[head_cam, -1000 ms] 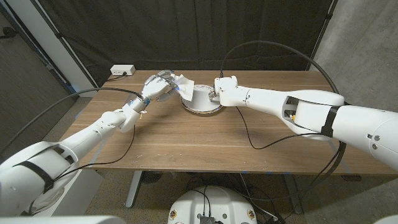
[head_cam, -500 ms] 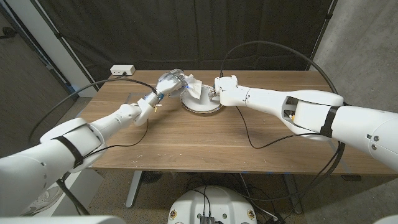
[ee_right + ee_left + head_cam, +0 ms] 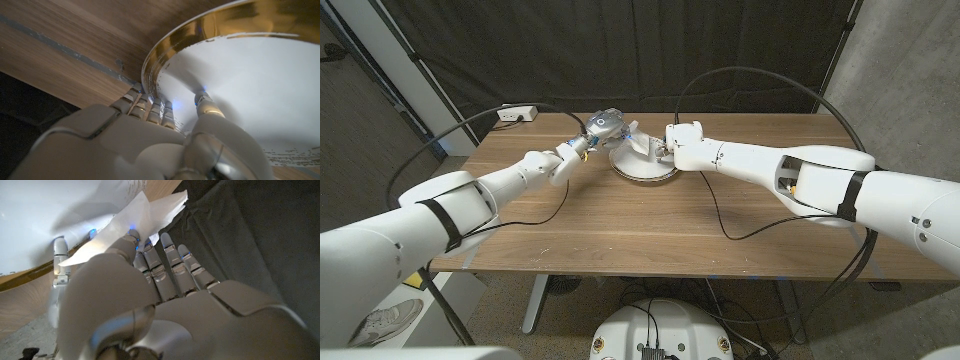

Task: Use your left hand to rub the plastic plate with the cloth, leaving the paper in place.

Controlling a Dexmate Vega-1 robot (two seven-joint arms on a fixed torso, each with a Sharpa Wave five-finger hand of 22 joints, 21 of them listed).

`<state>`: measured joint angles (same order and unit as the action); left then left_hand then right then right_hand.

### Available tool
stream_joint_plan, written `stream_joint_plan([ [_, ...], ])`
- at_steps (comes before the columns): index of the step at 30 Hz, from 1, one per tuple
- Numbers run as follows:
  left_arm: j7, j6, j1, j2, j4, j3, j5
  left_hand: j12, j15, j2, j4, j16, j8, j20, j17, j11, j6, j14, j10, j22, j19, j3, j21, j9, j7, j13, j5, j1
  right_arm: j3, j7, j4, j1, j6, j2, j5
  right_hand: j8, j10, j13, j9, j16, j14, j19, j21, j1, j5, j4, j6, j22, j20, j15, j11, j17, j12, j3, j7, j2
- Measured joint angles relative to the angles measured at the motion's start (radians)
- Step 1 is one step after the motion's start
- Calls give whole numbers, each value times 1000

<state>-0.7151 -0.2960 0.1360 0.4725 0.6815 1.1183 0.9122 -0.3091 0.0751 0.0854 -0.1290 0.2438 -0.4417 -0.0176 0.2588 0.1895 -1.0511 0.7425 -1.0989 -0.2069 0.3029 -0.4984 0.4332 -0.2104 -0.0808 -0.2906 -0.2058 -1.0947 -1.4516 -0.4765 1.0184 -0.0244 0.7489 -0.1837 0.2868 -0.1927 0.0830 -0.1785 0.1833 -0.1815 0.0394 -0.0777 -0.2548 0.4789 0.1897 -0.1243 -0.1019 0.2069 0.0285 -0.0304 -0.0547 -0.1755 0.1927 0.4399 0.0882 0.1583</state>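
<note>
Gripping the cloth [image 3: 628, 140] over the plate [image 3: 645, 170], left hand [image 3: 605, 126] risked dragging it; right hand [image 3: 672, 140] pinched the rim, so slip looked unlikely.

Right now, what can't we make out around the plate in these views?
- Paper: cannot be told apart from the cloth; head view too small.
- Cloth-to-plate contact: left wrist view, hidden behind the left robot hand.
- Right robot hand: right wrist view, fingertips go under the plate rim; grip uncertain.
- White box at the far table edge: too small to identify.
</note>
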Motion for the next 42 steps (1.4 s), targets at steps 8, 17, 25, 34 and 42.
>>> stream_joint_plan([
  [8, 170, 12, -2, 34, 96, 4, -31, -8, 5, 0, 4, 4, -13, -6, 17, -1, 3, 13, 1, 0, -5, 5, 0, -1, 3, -17, -20, 0, 1, -2, 4, 1, 0, -3, 0, 0, -3, -1, 1, 1, 0, 0, 0, 2, 0, 0, 1, 0, 0, 0, 1, 0, 0, 0, -1, -2],
  [17, 320, 25, 3, 49, 141, 0, -32, -13, 5, 0, -5, 8, -19, -6, 26, -1, 3, 13, 1, 0, -5, 13, 0, -1, 3, -32, -31, 0, 2, -6, 7, 0, -3, -5, -2, 1, -6, -1, 1, 1, 0, 5, 0, 6, 0, -4, 3, 0, -5, 0, 1, 1, -1, -4, -2, -6],
  [25, 346, 16, -5, 26, 87, 23, -23, -13, 5, -11, -8, 8, -25, -5, 27, -2, 3, 13, 1, 0, -5, 16, 0, -2, 3, -37, -35, -11, 1, -13, 7, -3, -8, -5, -2, 1, -11, -1, 0, 2, -4, 5, 0, 9, -5, -7, 3, 0, -5, 4, 4, 1, -3, -7, -3, -9],
  [34, 402, -28, 14, 62, 152, 27, -34, -20, 5, -3, -5, 8, -35, -6, 36, -2, 6, 13, 1, 0, -5, 22, 0, -2, 6, -46, -46, -19, -2, -21, 5, -7, -9, -3, -2, 1, -11, 0, 0, 5, -6, 5, 0, 9, -5, -8, 3, 0, -5, 6, 9, 1, 0, -8, -3, -9],
  [42, 493, -109, 63, 125, 289, -17, -62, -21, 5, -7, -5, 8, -37, -11, 41, -3, 7, 13, 0, 0, -11, 30, 0, -2, 6, -54, -47, -26, -3, -23, -9, -10, -19, 4, -2, 1, -11, 0, 1, 4, -4, 5, 0, 9, -5, -8, 3, 0, -5, 4, 9, 1, 0, -8, -3, -9],
])
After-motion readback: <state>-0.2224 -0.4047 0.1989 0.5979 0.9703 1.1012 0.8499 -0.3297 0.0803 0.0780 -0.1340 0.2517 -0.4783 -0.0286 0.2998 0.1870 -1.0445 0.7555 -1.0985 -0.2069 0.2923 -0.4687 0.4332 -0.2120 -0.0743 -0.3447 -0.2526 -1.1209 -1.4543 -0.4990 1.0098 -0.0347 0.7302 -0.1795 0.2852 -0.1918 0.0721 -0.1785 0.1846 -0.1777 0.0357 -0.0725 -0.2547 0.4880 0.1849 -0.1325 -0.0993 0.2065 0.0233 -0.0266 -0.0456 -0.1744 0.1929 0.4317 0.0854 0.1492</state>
